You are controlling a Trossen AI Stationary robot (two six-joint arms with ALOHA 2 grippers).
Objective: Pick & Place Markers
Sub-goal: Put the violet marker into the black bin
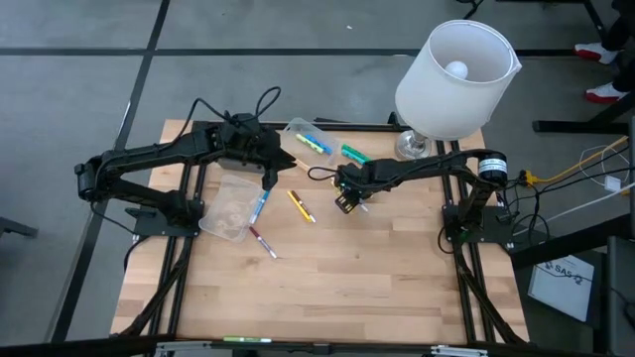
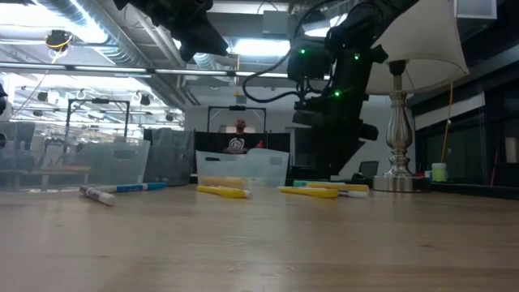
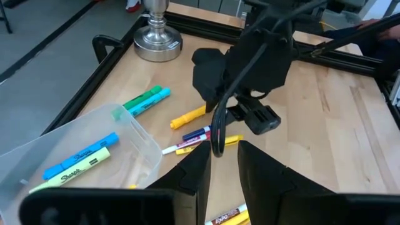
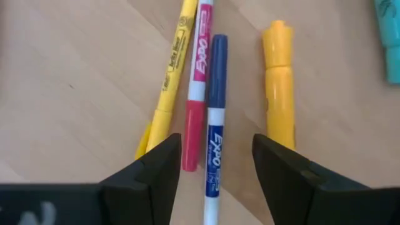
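right gripper spread over clustered markers: blue Expo marker between jaws, red Expo marker touching | left gripper empty, narrow gap, near clear container | risk: red one pinched too

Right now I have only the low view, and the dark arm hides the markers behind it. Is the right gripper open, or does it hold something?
Observer: It is open and holds nothing. In the right wrist view the right gripper has its fingers apart above the table.
Operator: Which markers lie below the gap?
Observer: A red marker and a blue marker, side by side. A yellow highlighter and a thick orange-yellow marker lie to either side of them.
Operator: And where is the left arm?
Observer: In the high view the left gripper is beside the clear container, apart from the right one.
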